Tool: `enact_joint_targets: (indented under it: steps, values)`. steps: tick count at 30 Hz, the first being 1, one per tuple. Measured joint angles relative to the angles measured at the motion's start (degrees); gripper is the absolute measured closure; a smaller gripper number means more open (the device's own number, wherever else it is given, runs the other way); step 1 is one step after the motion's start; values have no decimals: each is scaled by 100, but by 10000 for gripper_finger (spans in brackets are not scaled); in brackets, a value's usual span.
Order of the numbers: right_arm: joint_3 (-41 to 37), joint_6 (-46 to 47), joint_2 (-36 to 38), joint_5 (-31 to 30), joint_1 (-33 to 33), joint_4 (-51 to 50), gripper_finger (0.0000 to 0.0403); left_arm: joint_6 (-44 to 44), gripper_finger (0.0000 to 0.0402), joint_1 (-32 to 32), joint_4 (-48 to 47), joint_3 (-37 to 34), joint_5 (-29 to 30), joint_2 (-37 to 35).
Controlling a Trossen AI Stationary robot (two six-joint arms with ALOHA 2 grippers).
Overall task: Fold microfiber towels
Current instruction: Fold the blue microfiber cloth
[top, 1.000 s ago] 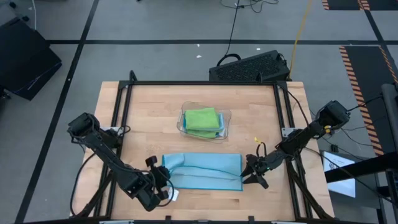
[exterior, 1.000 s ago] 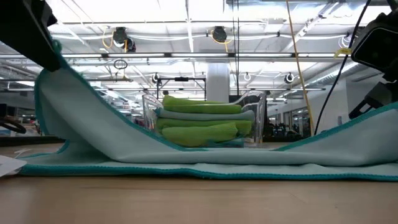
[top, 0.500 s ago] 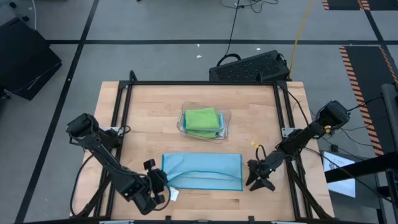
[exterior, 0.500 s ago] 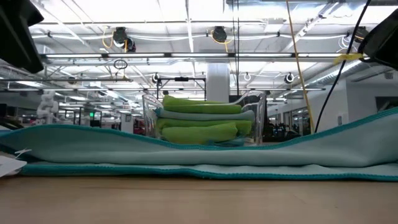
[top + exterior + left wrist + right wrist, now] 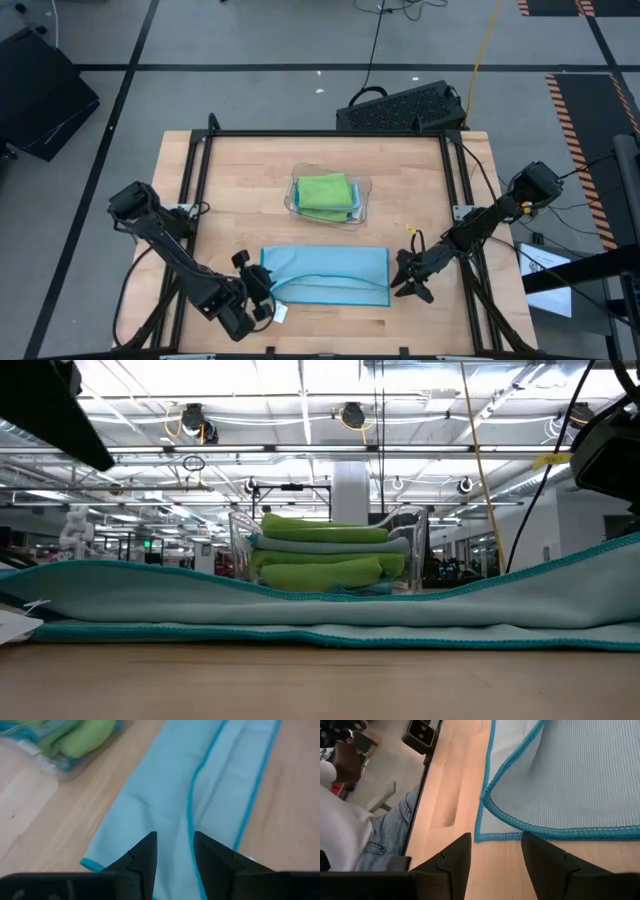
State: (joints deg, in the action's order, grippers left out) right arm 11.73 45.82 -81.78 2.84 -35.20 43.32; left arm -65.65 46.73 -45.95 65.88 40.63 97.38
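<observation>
Bright ceiling lights hang over the wooden counter (image 5: pixel 230 190), framed by a black rail. Along its near edge lies the light blue towel (image 5: pixel 325 275), folded once lengthwise, one layer bulging slightly. Toward the middle sits a clear tray (image 5: pixel 362 195) stacked with folded green towels (image 5: pixel 324 191). Just off the blue towel's left end hovers the left gripper (image 5: pixel 252 290), jaws spread and empty; the right gripper (image 5: pixel 404 278) waits off the right end, jaws likewise parted. I'd say the first fold is laid, and next comes gripping the top layer's loose edge to draw it toward the near edge.
</observation>
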Motion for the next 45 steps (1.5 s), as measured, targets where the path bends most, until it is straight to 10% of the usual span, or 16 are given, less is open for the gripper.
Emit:
enact_joint_targets:
  steps: [10,32,45]
  values:
    - [0,-57,196,-129,1,-37,245,-322,270,-263,1344,-1126,-103,0]
    - [0,-487,555,-711,2,12,285,359,270,-156,3105,-1667,-2605,0]
    - [2,-551,492,-1264,-267,448,285,957,270,0,3129,-1665,-1274,-835]
